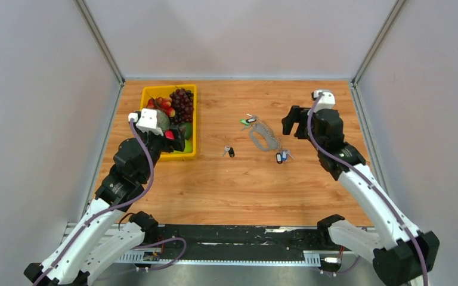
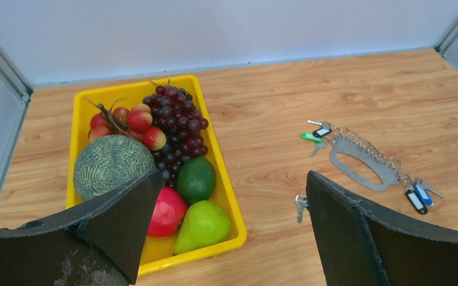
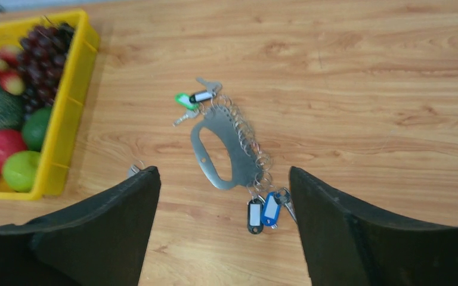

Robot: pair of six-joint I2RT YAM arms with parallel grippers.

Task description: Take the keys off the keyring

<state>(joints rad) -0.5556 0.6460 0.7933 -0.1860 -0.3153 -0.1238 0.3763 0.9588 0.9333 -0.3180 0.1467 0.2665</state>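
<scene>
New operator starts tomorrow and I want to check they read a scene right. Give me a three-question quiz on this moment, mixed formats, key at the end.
1. True or false: the right gripper is shut on the keyring.
2. Where does the loose key with the black head lie? A: in the yellow tray. B: on the table, between tray and keyring. C: hanging on the keyring.
3. Fill in: the two keys at the keyring's end nearer the arms have heads of ___ and ___.
Key: 1 false, it is open and holds nothing. 2 B. 3 black, blue.

Grey keyring [image 3: 237,164], yellow fruit tray [image 2: 229,198]
</scene>
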